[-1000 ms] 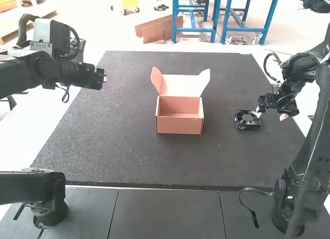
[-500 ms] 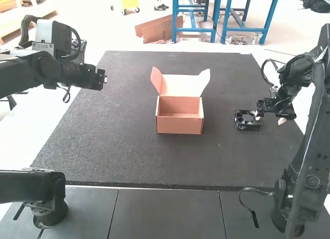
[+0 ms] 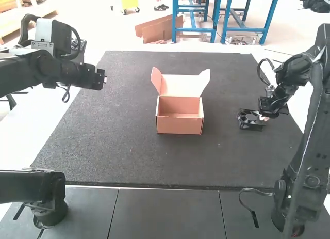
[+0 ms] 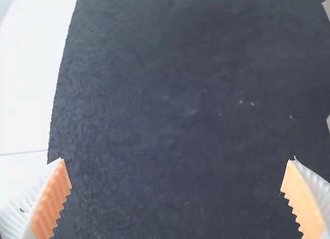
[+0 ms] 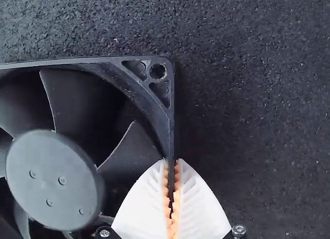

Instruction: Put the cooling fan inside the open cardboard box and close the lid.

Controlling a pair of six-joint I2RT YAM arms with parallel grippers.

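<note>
Right jaws are pinching the cooling fan (image 3: 250,120) by one side of its square frame. In the right wrist view the orange pads are pressing together on that thin black wall (image 5: 170,146), just short of the corner with the screw hole. One finger is sitting inside the blade opening, the other outside.

The fan is showing its hub and blades (image 5: 51,177) up toward the wrist, so it is reading as roughly flat over the black mat (image 3: 129,136). I cannot tell whether it is resting on the mat or just clear of it.

From the high view the fan is lying at 3 o'clock from the cardboard box (image 3: 179,115), near it but apart. The box is sitting mid-bench, mouth up, with its lid (image 3: 180,83) standing open along the 12 o'clock side.

Judgement: the carry is running toward 9 o'clock from the jaws, then down into the mouth. The right arm is the nearer one by far.

Left jaws are hanging spread wide over bare mat, at about 10 o'clock from the box and well apart, gripping nothing. Judgement: they are sitting on the side suited to folding the lid afterwards.
</note>
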